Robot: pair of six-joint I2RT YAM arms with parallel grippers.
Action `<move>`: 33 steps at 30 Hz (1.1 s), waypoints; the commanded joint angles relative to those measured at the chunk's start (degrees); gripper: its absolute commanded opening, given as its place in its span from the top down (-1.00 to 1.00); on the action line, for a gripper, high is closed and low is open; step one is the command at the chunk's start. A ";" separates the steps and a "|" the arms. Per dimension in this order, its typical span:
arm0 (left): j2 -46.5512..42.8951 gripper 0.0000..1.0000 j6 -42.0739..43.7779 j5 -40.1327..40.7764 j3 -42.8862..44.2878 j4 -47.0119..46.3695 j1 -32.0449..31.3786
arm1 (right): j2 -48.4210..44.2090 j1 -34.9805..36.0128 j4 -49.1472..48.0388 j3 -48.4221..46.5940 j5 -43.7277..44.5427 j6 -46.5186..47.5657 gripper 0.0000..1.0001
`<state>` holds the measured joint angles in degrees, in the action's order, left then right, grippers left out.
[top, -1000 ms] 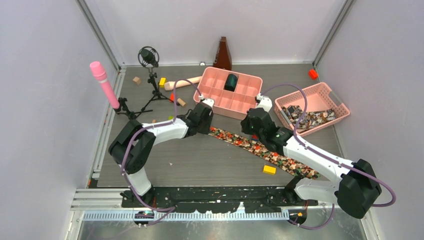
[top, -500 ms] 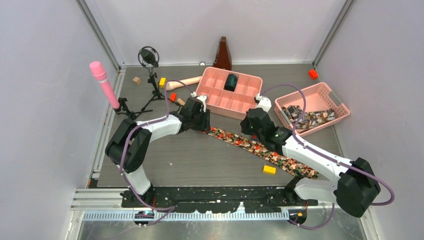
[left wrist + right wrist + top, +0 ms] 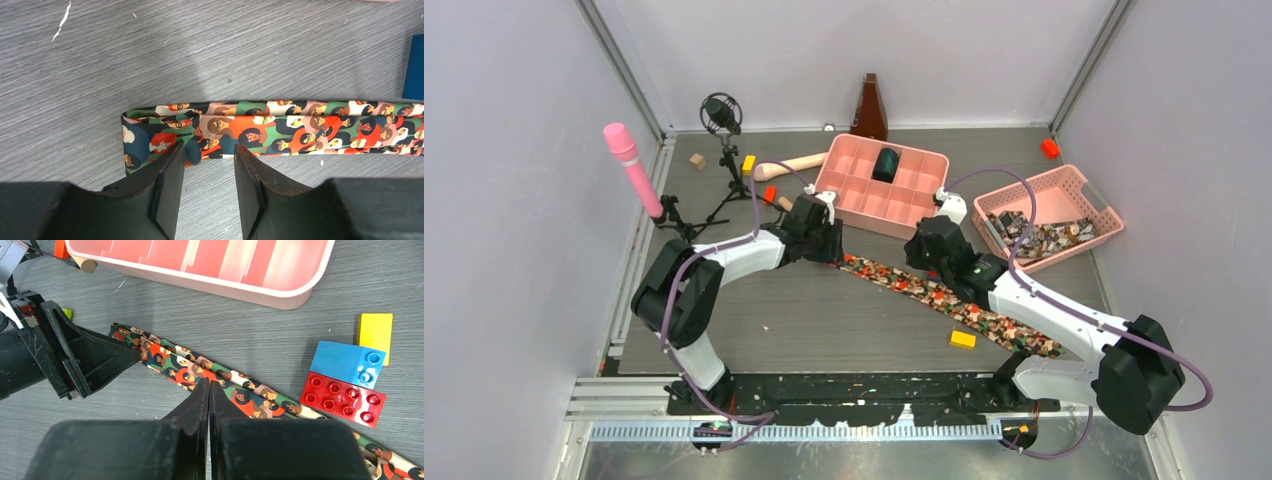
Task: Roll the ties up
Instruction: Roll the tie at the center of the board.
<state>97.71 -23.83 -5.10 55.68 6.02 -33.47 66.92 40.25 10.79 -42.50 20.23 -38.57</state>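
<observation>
1. Where the folded end of the multicoloured-print fabric necktie (image 3: pixel 300 127) lies mid-tabletop, left gripper (image 3: pixel 207 155) stands part-open, one finger over it.
2. Right gripper (image 3: pixel 209 387) closed, tips at necktie.
3. Pink plastic divided tray (image 3: pixel 921 187): dark roll (image 3: pixel 885 164); pink basket (image 3: pixel 1054 200), right edge: heaped ties (image 3: pixel 1039 238).

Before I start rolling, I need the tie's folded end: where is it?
Left wrist view: the tie's folded end lies at the left gripper's open fingertips, left of centre, just short of the pink tray.

Your grey wood-grain table (image 3: pixel 824 320) has one tie (image 3: pixel 886 276) lying flat, running diagonally across the middle. There's a pink divided tray (image 3: pixel 921 156) just behind it, a pink basket (image 3: pixel 1034 180) off right, and a yellow block (image 3: pixel 963 339) up front.
</observation>
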 commanded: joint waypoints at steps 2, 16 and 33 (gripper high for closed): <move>-2.89 0.13 0.02 0.33 -0.09 2.26 0.02 | 0.55 -0.35 -2.39 -0.74 -0.05 -1.06 0.91; -4.58 0.12 -0.16 0.28 0.52 2.75 0.59 | 3.90 -0.35 -5.22 -1.10 -3.50 -1.66 0.91; -4.44 0.77 -1.98 -1.57 0.05 0.95 2.22 | 14.68 -0.35 -15.26 -3.30 -12.61 -4.64 0.94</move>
<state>95.33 -25.15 -5.52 55.64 8.40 -31.97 79.33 39.99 1.02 -42.74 10.92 -41.39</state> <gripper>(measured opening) 0.160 0.047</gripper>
